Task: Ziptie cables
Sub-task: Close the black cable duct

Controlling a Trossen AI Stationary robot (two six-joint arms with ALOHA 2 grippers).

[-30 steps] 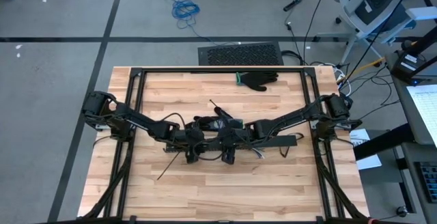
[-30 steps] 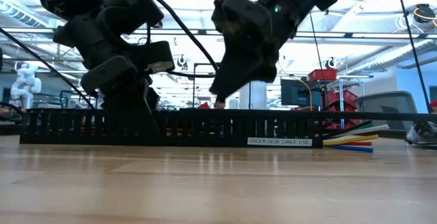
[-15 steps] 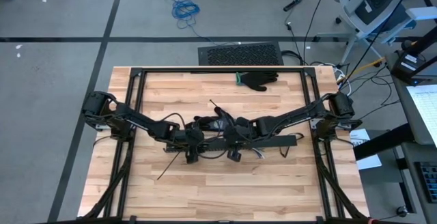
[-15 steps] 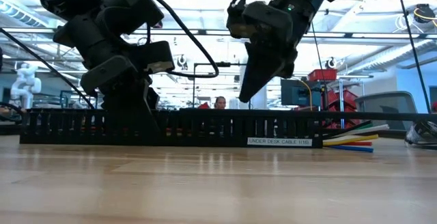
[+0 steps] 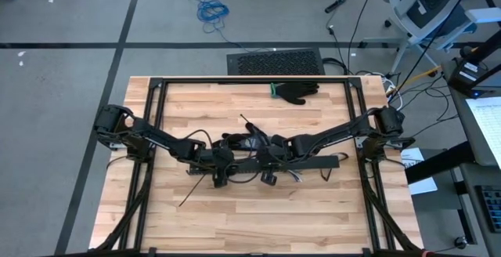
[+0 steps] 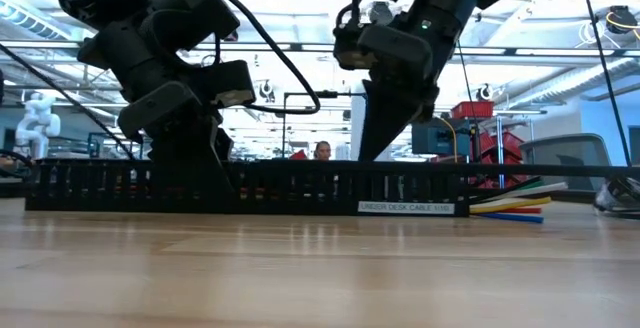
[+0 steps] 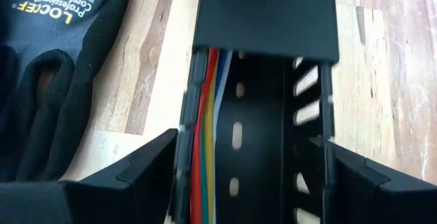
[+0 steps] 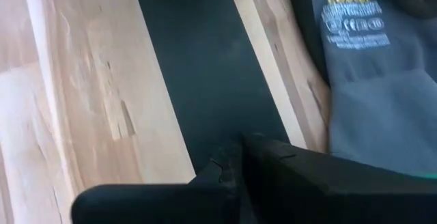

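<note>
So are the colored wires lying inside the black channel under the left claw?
Yes, the left wrist view shows the colored wires running along inside the slotted black channel, between the left claw's fingers.

Slotted channel (image 5: 301, 163) lies across table (image 5: 258, 218) middle, cables (image 7: 205, 149) inside it along one wall. Left gripper (image 5: 220, 175) straddles channel's left part; right gripper (image 5: 268, 175) just beside it, over channel. One glove (image 5: 297, 91) at table's far edge; another glove (image 7: 48, 67) beside channel.
</note>
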